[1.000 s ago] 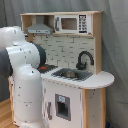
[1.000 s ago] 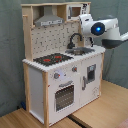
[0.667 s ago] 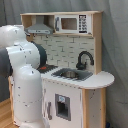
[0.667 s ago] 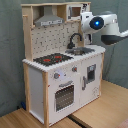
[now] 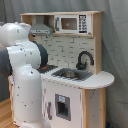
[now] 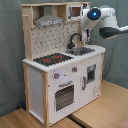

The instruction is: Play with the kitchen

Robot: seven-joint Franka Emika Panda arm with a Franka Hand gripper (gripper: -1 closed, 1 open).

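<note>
The kitchen (image 6: 62,70) stands on the desk (image 6: 100,107). Our end effector (image 6: 87,34) hovers in front of the kitchen; its fingers we cannot tell. We should descend slowly, clearing the hood (image 6: 49,20).

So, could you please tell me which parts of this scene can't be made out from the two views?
- Gripper: out of sight in the first exterior view; the second shows it in front of the kitchen, but the state of its jaws is unknown.
- Stovetop: in the first exterior view the arm covers nearly all of it.
- Sink: its contents are too blurred in both exterior views.
- Arm: cut off by the second exterior view's right edge.
</note>
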